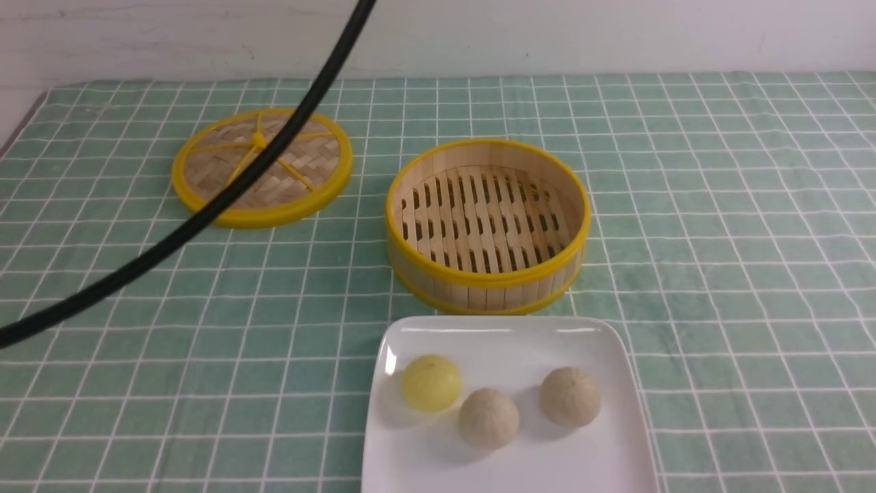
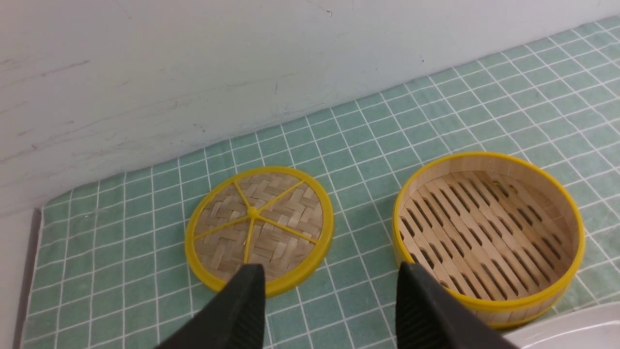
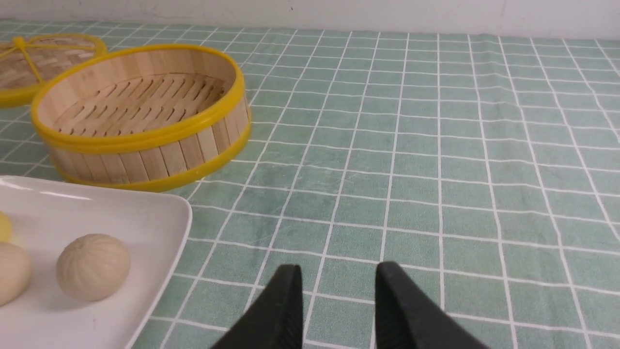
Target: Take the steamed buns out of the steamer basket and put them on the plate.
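Green checked cloth covers the table up to a white wall. A yellow bun, a beige bun just beside it and a second beige bun near that sit on the white plate. The basket stands just behind the plate, its whole slatted floor showing. The lid lies flat on the cloth, apart from the basket. The right gripper hangs over bare cloth with a narrow gap between its fingers and nothing in it. The plate's corner and the second beige bun lie near it, the basket farther ahead. The left gripper is spread wide with nothing held, the lid and basket ahead of it. A black cable crosses the front view over the lid.
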`<state>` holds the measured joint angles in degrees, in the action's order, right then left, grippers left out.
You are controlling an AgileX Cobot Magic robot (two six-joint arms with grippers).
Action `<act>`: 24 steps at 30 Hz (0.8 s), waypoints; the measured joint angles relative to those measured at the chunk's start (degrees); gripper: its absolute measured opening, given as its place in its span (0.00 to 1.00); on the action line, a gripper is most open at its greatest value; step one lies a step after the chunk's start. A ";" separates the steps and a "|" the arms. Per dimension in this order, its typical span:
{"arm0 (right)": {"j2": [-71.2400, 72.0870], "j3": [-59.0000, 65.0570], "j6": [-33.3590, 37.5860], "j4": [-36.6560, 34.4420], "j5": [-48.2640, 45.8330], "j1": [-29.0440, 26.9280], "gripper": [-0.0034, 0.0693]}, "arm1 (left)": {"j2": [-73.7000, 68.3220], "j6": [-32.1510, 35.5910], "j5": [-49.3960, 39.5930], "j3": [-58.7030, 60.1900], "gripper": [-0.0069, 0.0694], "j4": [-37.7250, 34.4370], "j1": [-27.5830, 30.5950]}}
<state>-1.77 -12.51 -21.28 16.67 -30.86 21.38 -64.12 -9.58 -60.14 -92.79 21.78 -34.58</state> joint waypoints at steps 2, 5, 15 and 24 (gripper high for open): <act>0.00 1.18 0.00 0.13 0.86 0.00 0.37 | 0.00 0.00 0.00 0.00 0.60 0.00 0.00; -0.05 3.48 0.00 0.13 2.20 0.00 0.37 | 0.00 0.00 0.00 0.00 0.60 0.00 0.00; -0.04 4.06 0.00 0.13 4.62 0.00 0.38 | 0.00 -0.05 -0.16 0.00 0.60 0.00 0.00; -0.04 4.06 0.00 0.13 4.63 0.00 0.38 | 0.00 -0.05 -0.28 0.00 0.60 0.00 0.00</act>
<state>-1.81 -8.45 -21.28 16.80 -26.23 21.38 -64.12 -9.64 -60.42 -92.79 21.78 -34.58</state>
